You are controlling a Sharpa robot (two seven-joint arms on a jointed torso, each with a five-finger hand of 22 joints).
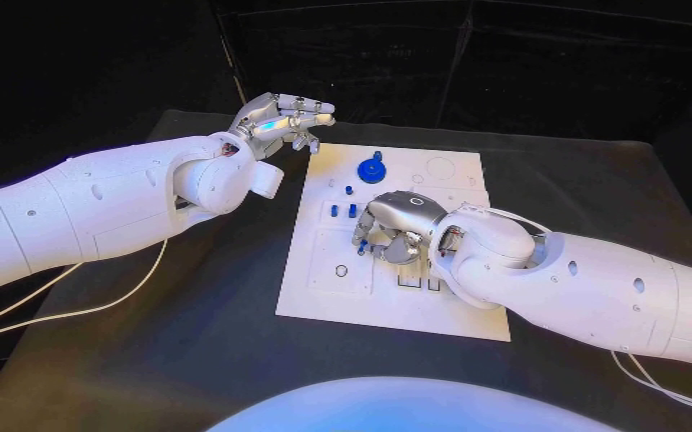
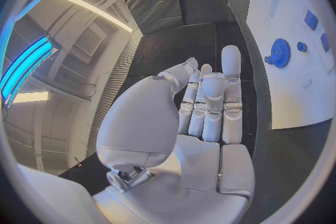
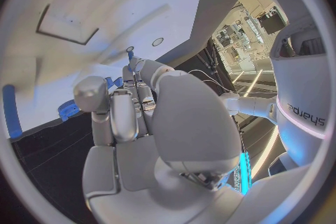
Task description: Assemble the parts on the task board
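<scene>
**Right hand working at the middle of the board, left hand held off**

In the head view we see the board (image 1: 325, 282) lying at the centre of the tabletop (image 1: 173, 352). A blue gear (image 1: 372, 168) sits near the board's far edge, and small blue pegs (image 1: 343, 210) stand just short of it. The right hand (image 1: 392, 227) is lowered, knuckles up, onto the board's middle, its fingers (image 1: 378, 244) curled down among the pegs; a blue piece shows at their tips, but we cannot tell whether it is pinched or merely touched. The left hand (image 1: 283, 118) hovers above the tabletop beyond the board's far left corner, holding nothing.

We judge the step in hand to be the seating or picking of a peg under the right hand; the next move calls for a fine vertical alignment with a hole.

The left wrist view adds the left fingers (image 2: 210, 95) extended and pressed side by side, with the gear (image 2: 280, 52) well apart from them. The right wrist view shows the right fingers (image 3: 133, 101) close to the board's surface and blue pieces beside them.
</scene>
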